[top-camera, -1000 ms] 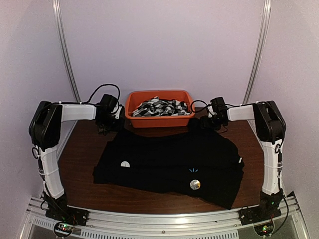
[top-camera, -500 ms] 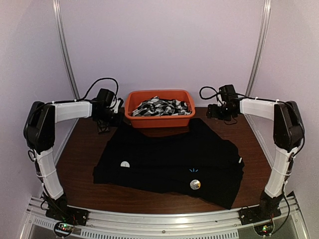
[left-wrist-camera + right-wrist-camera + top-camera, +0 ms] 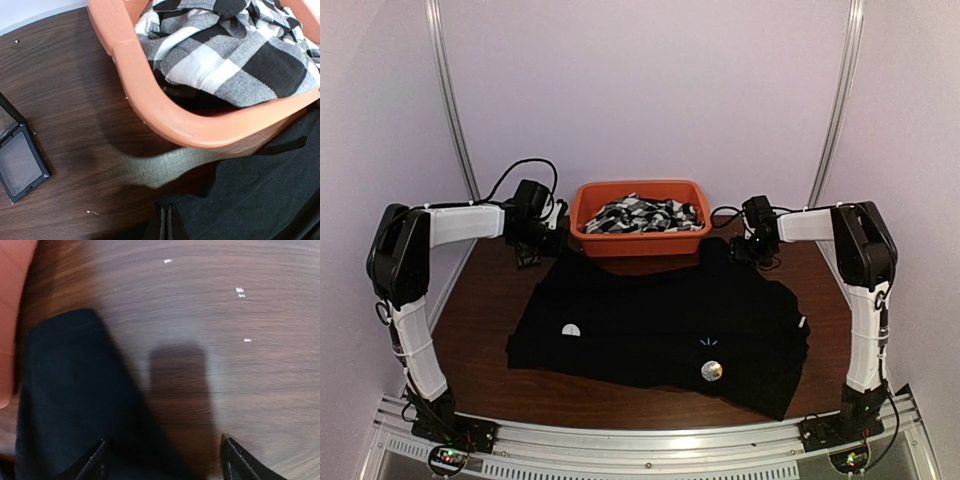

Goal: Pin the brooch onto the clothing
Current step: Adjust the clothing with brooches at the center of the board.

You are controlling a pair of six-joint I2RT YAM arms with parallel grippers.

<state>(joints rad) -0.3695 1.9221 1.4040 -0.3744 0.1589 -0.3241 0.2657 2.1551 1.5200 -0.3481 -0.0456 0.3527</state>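
Note:
The black shirt [image 3: 660, 325] lies spread on the table, with a light-blue starburst mark [image 3: 708, 342] and a tiny white tag [image 3: 802, 322]. A round silvery brooch [image 3: 710, 371] lies on it just below the mark. My left gripper [image 3: 544, 246] is at the shirt's far left corner. In the left wrist view it [image 3: 167, 225] is shut with the black cloth [image 3: 250, 195] bunched at its tips. My right gripper [image 3: 746, 250] is at the far right corner. In the right wrist view it [image 3: 165, 460] is open and empty, with the shirt's corner [image 3: 65, 390] under its left finger.
An orange basin [image 3: 582, 222] of black-and-white checked fabric [image 3: 645, 213] stands at the back centre, touching the shirt's far edge. A small white half-disc [image 3: 571, 329] lies on the shirt's left part. A flat black case [image 3: 20, 160] lies on the wood left of the basin.
My right arm swung out to the back right, then came back to the shirt's far right corner. My left arm rose slightly. The shirt and brooch stayed put.

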